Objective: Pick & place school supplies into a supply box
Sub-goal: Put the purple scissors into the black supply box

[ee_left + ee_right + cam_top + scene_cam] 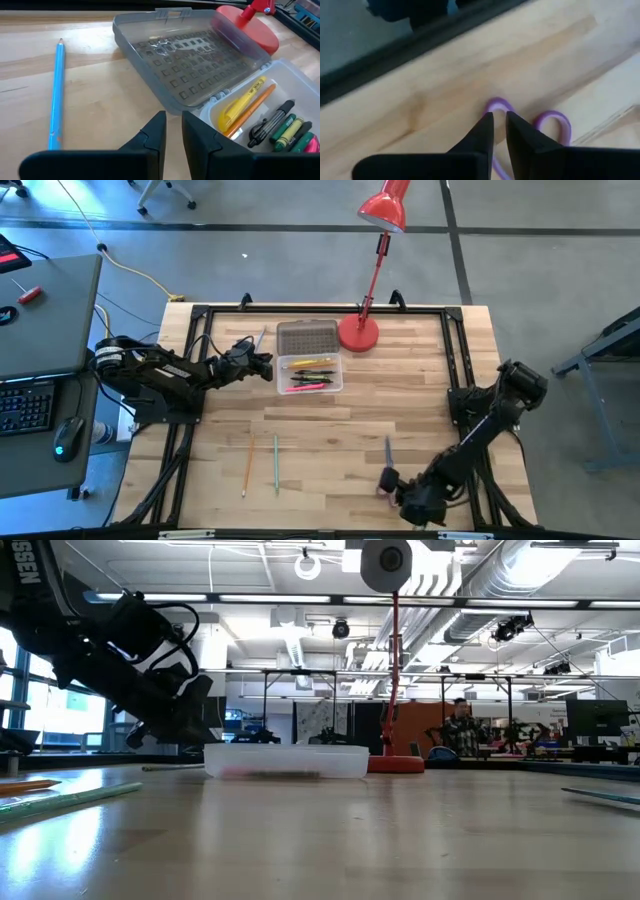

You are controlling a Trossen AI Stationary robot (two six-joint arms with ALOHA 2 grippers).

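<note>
My right gripper [499,131] sits nearly closed around one purple scissors [552,125] loop on the desk [420,90]. I judge that thin handle could slip free on lifting. The left gripper [172,135], fingers partly open and empty, waits by the supply box [295,85].

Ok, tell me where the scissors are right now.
In the high view, the scissors lie near the table's front edge on the right side, with the right end effector at their purple handles.

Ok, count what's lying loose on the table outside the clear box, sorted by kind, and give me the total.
Pencils: 3 (blue beside the supply box lid, orange, green)
Scissors: 1 (purple-handled)
Total: 4
</note>
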